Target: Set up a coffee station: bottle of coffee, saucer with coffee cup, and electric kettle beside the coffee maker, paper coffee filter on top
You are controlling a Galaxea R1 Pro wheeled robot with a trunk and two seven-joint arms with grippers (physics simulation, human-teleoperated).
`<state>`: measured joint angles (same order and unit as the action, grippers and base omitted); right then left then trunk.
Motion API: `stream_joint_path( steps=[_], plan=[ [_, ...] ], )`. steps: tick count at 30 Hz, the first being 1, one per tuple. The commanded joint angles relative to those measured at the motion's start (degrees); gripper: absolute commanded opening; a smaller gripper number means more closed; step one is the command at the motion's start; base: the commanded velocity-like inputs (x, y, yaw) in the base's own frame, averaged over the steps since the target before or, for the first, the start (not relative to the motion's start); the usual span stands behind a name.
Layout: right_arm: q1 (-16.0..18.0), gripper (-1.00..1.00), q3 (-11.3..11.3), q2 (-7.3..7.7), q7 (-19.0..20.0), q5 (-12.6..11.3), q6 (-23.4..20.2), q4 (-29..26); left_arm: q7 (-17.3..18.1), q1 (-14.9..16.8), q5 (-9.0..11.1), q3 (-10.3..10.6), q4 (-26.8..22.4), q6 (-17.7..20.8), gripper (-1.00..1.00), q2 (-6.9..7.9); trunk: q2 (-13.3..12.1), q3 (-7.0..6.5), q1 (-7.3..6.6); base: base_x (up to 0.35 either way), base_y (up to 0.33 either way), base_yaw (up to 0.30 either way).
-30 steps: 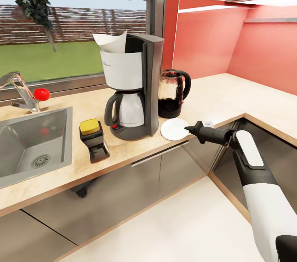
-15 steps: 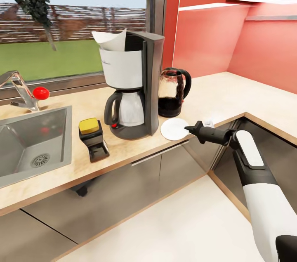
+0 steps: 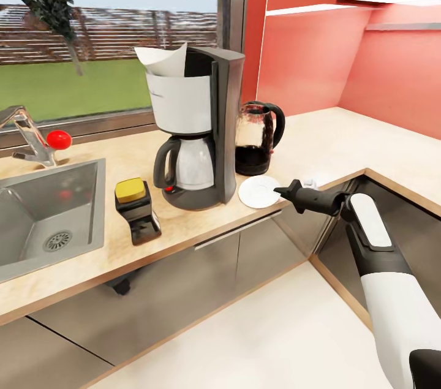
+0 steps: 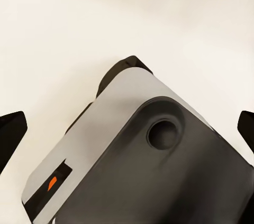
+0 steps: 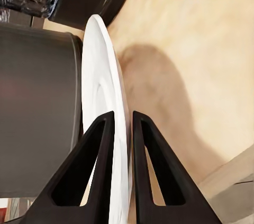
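Note:
The black coffee maker (image 3: 199,132) stands on the kitchen countertop (image 3: 318,144) with the white paper coffee filter (image 3: 163,61) in its top. To its right is the glass electric kettle (image 3: 258,138); to its left sits the yellow-capped bottle of coffee (image 3: 137,210). The white saucer (image 3: 258,191) is held just above the counter in front of the kettle. My right gripper (image 3: 283,192) is shut on the saucer's (image 5: 100,75) rim, one of the fingers (image 5: 151,171) on each side. A small white piece (image 3: 310,182) behind that gripper may be the coffee cup. My left gripper (image 4: 127,128) hangs open over the floor.
A steel sink (image 3: 43,217) and a faucet with a red knob (image 3: 58,139) take up the counter's left end. The counter turns a corner at the right below a thin grey shelf (image 3: 401,27). Grey cabinet fronts (image 3: 245,254) run under the worktop.
The whole picture has shifted slightly, so the head camera moved. My right gripper and the saucer keep their places.

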<state>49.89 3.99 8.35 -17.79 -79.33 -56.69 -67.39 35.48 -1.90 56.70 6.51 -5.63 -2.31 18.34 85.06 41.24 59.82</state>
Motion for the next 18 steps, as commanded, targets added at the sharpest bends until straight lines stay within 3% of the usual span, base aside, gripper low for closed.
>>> stream_joint_path(
  steps=[1,18],
  plan=[
    [0.03,-1.00,0.06,0.00,-0.48,-0.47,-0.17,-0.02,0.03,-0.03,0.34,0.49,-0.09,-0.24,1.00,0.03,0.02,0.04,0.00,0.003,0.000,0.000],
    [0.03,-1.00,0.06,0.00,-0.47,-0.47,-0.17,-0.02,0.03,-0.03,0.34,0.43,-0.09,-0.24,1.00,0.03,0.02,0.30,0.00,0.000,0.000,0.000]
  ],
)
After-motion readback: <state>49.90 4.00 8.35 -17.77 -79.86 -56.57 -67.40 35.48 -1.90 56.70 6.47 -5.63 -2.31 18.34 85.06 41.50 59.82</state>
